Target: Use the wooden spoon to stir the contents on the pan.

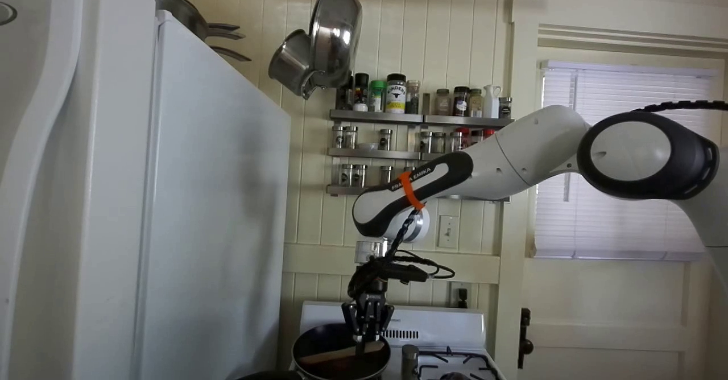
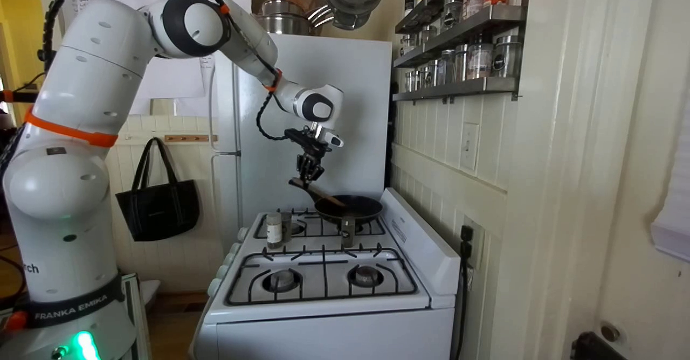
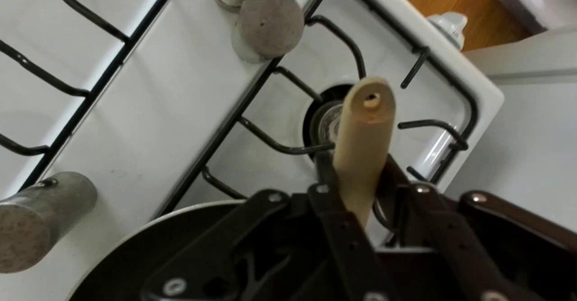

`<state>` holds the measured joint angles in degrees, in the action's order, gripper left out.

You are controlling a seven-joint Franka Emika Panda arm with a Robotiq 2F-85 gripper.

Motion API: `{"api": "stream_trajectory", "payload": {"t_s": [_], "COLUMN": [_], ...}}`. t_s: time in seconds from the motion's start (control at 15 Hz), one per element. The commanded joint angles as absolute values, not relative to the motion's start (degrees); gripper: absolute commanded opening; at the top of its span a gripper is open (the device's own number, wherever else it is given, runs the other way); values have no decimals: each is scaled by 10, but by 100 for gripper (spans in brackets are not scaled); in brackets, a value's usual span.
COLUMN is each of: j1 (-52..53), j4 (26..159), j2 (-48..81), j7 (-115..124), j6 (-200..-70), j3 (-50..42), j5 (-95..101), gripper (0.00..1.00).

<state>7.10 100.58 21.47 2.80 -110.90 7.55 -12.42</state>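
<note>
So the wooden spoon (image 3: 366,143) is pinched by the handle, with the tool (image 3: 357,168) closed on both sides of it and the holed end poking out away from the pan (image 2: 360,206). It's a high grip, and my guess is that's on purpose: the head can go low inside the pan while the tool hangs above the rim. In an exterior view the spoon slants from the tool down into the pan. Can't tell if it touches the bottom, and it's too dark in there to make out any food.

The handle (image 2: 295,182) of the pan sticks out on the same side as the tool, so I'd watch for clipping it mid-stir. Looks like only the grate (image 3: 221,134) supports the pan, so gentle circles imo, or it might slide.

One small jar (image 3: 45,224) stands just beside the pan, two more jars (image 3: 270,21) farther from it, all on the flat strip of tabletop (image 3: 139,111), probably because they'd wobble on the bars. A wide sweep past the pan's rim could knock the close one.
</note>
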Motion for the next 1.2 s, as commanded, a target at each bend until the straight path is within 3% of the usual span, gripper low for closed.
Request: {"api": "stream_trajectory", "payload": {"t_s": [0.0,0.4,1.13], "j1": [52,51,74], "j4": [1013,1003,1008], "j2": [188,173,183], "j7": [-10,40,164], "j6": [-1020,-897,-946], "j3": [82,57,33], "j5": [-159,-130,8], "gripper": [7,7,7]}}
